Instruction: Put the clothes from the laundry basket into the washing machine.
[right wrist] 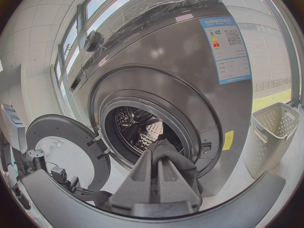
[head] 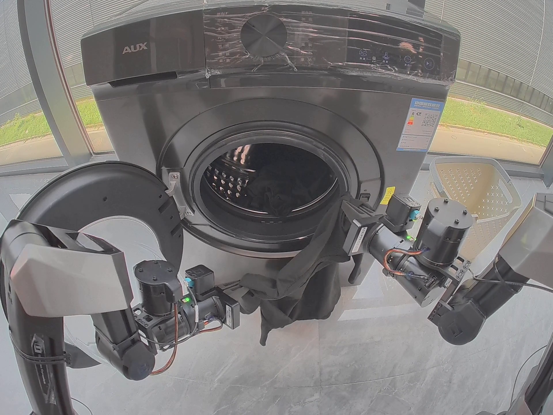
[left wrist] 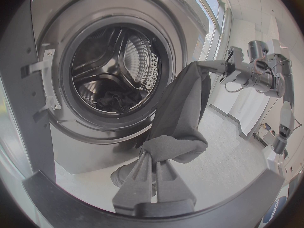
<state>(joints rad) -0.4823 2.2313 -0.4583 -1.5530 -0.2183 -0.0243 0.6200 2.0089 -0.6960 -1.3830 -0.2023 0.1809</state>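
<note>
A dark grey washing machine (head: 271, 110) stands ahead with its round door (head: 98, 203) swung open to the left. Some dark clothes (left wrist: 117, 100) lie in the drum. A black garment (head: 299, 278) hangs stretched in front of the opening, below its rim. My left gripper (head: 245, 296) is shut on the garment's lower left end, low before the machine. My right gripper (head: 344, 208) is shut on its upper right end, at the right rim of the opening. The same garment (left wrist: 180, 117) bunches at my left fingertips, and it (right wrist: 171, 159) drapes over my right fingers.
A cream laundry basket (head: 481, 197) with perforated walls stands on the floor right of the machine. The grey tiled floor (head: 322, 364) lies open in front. Windows run behind the machine.
</note>
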